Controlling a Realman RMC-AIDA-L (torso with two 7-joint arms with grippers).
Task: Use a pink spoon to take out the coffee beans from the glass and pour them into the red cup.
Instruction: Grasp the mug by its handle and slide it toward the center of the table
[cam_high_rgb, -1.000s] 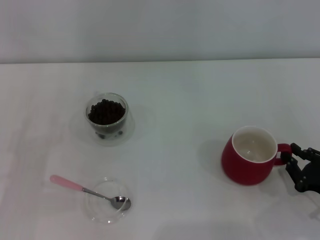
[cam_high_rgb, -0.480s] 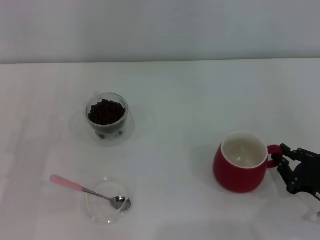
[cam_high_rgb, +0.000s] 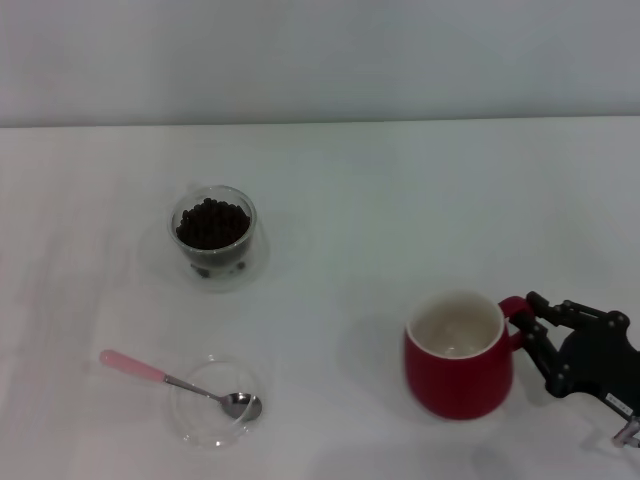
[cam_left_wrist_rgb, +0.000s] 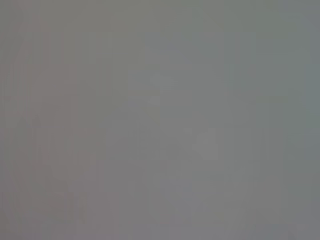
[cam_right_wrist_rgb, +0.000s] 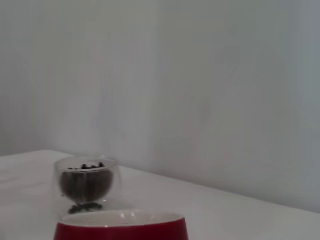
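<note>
Red and shiny, the red cup (cam_high_rgb: 459, 367) is held just above the white table (cam_high_rgb: 380, 200) near the front right side, and it is the biggest thing there. Its inside is off-white and looks bare. Its loop handle points to the right, and the right end effector (cam_high_rgb: 532, 328) — a black claw low down by the table's right edge — has its fingers (cam_high_rgb: 543, 303) closed around that handle, so it is gripping the red cup.

Far off to the left and farther back stands the glass (cam_high_rgb: 213, 232), small, round and see-through. It is upright and full of the coffee beans (cam_high_rgb: 212, 222), which are dark and piled up near its rim (a few beans show low down between its two walls). The right wrist view shows the same glass (cam_right_wrist_rgb: 86, 183) past the rim of the red cup (cam_right_wrist_rgb: 121, 227), with the coffee beans (cam_right_wrist_rgb: 85, 184) inside it.

At the front left lies the pink spoon (cam_high_rgb: 181, 384). Its shiny metal bowl rests inside a flat clear dish (cam_high_rgb: 214, 403), and its pale pink handle sticks out over the dish's edge toward the left — the tip is down on the table. The spoon and dish are well apart from the red cup.

The left end effector is not in any view; its wrist view is only plain grey.
</note>
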